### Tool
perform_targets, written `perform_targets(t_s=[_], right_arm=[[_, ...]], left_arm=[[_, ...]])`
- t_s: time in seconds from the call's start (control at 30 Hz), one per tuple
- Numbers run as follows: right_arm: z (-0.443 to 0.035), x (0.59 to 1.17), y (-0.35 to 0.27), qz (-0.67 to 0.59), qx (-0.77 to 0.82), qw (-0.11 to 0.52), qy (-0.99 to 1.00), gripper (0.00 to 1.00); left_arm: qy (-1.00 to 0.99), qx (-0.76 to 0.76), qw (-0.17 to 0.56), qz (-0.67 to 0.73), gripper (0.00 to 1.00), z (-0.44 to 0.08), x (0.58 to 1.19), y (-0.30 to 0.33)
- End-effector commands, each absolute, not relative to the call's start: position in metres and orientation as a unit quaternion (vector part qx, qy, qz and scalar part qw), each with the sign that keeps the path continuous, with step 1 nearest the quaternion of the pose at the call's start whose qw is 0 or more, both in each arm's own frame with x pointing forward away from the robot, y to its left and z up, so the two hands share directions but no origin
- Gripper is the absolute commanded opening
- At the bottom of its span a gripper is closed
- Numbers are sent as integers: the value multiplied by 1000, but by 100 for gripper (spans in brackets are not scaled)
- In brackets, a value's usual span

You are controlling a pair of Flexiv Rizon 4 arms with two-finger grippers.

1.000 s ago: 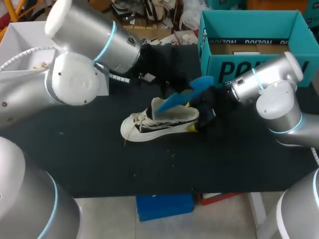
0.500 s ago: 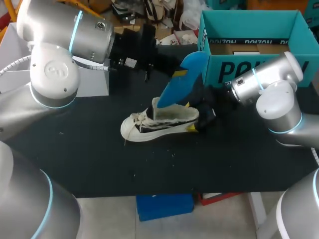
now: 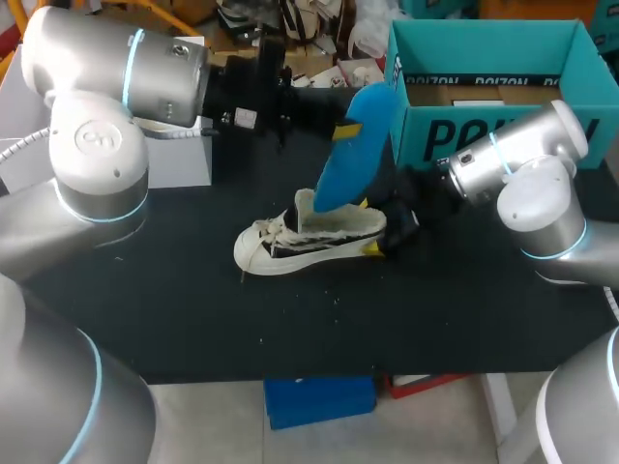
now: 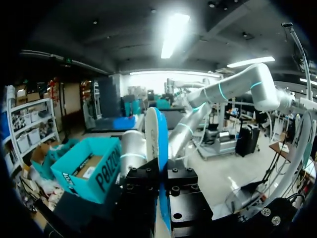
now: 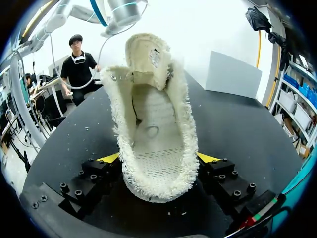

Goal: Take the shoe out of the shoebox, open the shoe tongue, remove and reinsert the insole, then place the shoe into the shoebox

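Shoebox point(image 3: 484, 135), upper right of the frame, shows brown card point(image 3: 484, 95) inside. On the bench point(image 3: 193, 319) at mid-frame lies the shoe point(image 3: 309, 237), its heel pinched by the right end effector point(image 5: 157, 161). The left end effector point(image 4: 159, 178) grips the blue insole point(image 3: 350, 145) above it.

Found the shoe point(image 3: 309, 237) on the table point(image 3: 193, 309), heel clamped in the right gripper point(image 3: 372, 227). Saw the insole point(image 3: 348, 155) just above the shoe, pinched in the left gripper point(image 3: 340, 130). Noted the shoebox point(image 3: 484, 130) behind the shoe, rightward.

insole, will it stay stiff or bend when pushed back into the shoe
Probably floppy: the insole looks thin edge-on and slightly curved while held near one end. Likely light too, so it may buckle if pushed hard into the shoe.
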State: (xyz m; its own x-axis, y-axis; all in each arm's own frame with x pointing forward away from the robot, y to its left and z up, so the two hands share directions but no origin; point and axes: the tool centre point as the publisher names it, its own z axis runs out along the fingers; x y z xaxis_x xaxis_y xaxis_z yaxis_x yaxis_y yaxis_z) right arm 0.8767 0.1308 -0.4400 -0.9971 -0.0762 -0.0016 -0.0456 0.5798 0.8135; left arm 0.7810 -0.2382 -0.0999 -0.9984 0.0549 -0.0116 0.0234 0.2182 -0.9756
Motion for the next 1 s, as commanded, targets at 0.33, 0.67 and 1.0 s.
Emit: perform_targets(t_s=[0.33, 0.67, 1.0], right_arm=[[-443, 879, 131, -456, 34, 17, -889, 0], [-443, 879, 131, -456, 34, 17, -889, 0], [-443, 879, 131, -456, 34, 17, -889, 0]], left_arm=[[-691, 10, 87, 718, 0, -49, 737, -226], [-675, -8, 136, 725, 0, -19, 712, -228], [-650, -22, 148, 745, 0, 31, 692, -232]])
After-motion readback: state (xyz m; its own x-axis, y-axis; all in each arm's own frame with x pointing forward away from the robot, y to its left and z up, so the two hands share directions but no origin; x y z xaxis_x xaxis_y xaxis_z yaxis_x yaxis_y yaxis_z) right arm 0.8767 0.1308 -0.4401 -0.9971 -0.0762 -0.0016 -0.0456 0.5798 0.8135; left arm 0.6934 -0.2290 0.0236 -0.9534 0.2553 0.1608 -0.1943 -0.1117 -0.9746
